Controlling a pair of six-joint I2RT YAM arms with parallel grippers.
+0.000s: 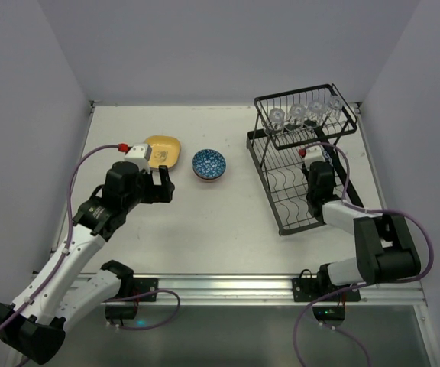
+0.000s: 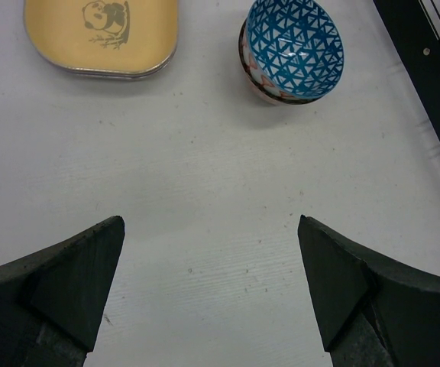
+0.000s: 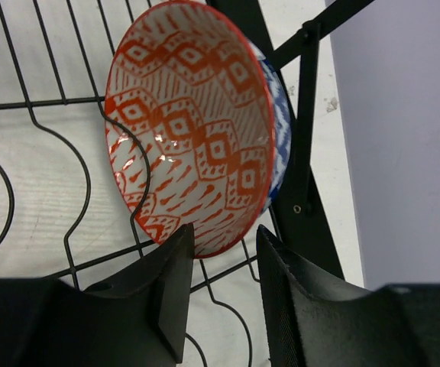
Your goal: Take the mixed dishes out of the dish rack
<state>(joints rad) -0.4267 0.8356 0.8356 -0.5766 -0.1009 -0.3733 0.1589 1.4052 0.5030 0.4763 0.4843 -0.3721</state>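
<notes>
A red-and-white patterned bowl with a blue outside stands on edge in the lower tray of the black wire dish rack. My right gripper straddles its lower rim, one finger in front of the inside and the other by the outside, with a gap still showing. Clear glasses sit in the upper shelf. A blue patterned bowl and a yellow panda plate lie on the table. Over the table just short of them, my left gripper hangs wide open and empty.
The rack's black side frame runs close to the right of the red bowl, with the wall just beyond it. The rack's edge also shows at the right of the left wrist view.
</notes>
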